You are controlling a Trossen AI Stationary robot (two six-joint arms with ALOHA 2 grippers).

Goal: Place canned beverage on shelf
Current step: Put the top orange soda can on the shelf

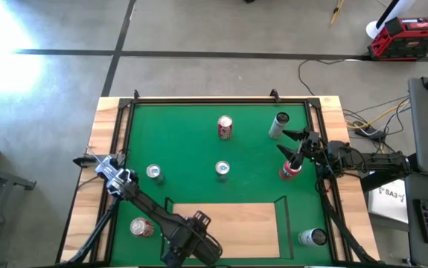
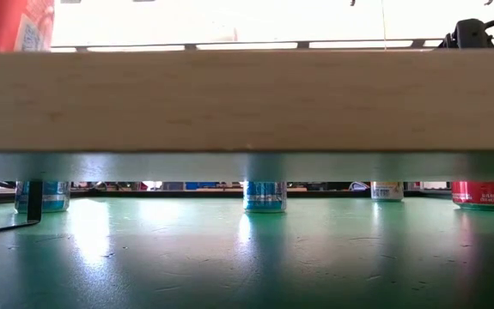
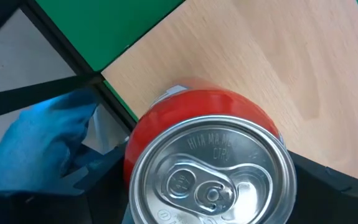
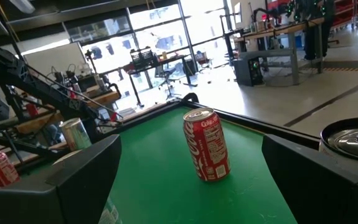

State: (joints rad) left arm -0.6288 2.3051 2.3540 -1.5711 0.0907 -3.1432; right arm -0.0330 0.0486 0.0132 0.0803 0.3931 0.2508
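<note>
The left gripper (image 1: pixel 191 238) is over the left end of the shelf (image 1: pixel 243 223), its 2 fingers pinching a red can (image 3: pixel 211 163) from either side. In the left wrist view the can stands upright over the pale board, close to the corner where the black rail (image 3: pixel 117 102) meets the green mat (image 3: pixel 110 31). The low view shows the can's base at the board's top edge, but not whether it already rests there.

The step in hand looks like the set-down. To do it well, I would lower straight and slowly until the base sits flat, keeping the can upright so it does not catch the rail. The corner is close, so nudging a little toward the right, away from the edge, seems safer. Then spread the fingers evenly and lift straight up, so neither pad drags the can over.

The right gripper (image 1: pixel 292 149) waits at the mat's right side, fingers spread, with a second can (image 1: pixel 289 171) standing by it.
</note>
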